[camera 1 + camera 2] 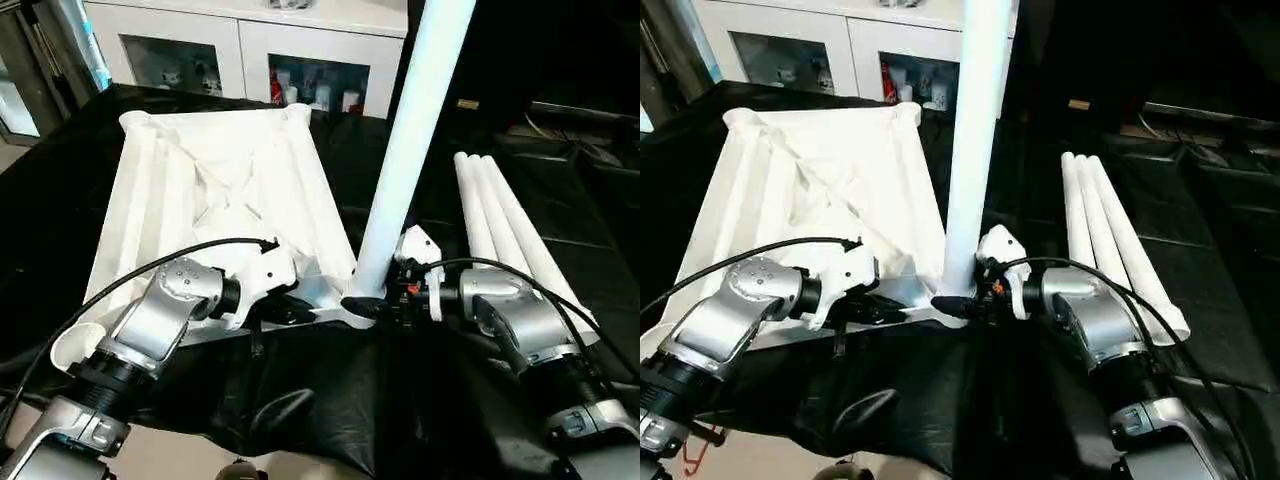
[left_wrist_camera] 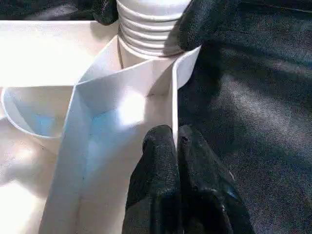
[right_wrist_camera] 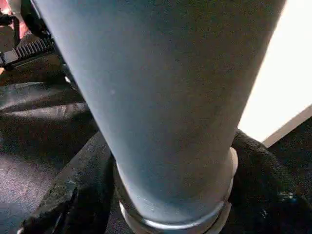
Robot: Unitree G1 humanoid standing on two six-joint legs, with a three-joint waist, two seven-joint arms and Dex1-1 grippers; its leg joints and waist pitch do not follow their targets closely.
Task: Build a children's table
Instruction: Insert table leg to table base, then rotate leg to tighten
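The children's table top (image 1: 230, 180) lies upside down on a black cloth, ribbed underside up. One white leg (image 1: 410, 140) stands upright in the near right corner socket (image 1: 355, 310), its threaded end (image 2: 146, 29) at the socket's mouth. My right gripper (image 1: 378, 305) has a black finger on each side of this leg's base and is closed against it, as the right wrist view shows (image 3: 170, 195). My left gripper (image 2: 175, 146) is shut on the thin side wall of the table top (image 2: 174, 97), just beside that corner.
Three spare white legs (image 1: 505, 230) lie side by side on the cloth beyond my right arm. A white cabinet (image 1: 250, 50) with glass-fronted compartments stands behind the table top. The black cloth (image 1: 330, 400) hangs over the near edge.
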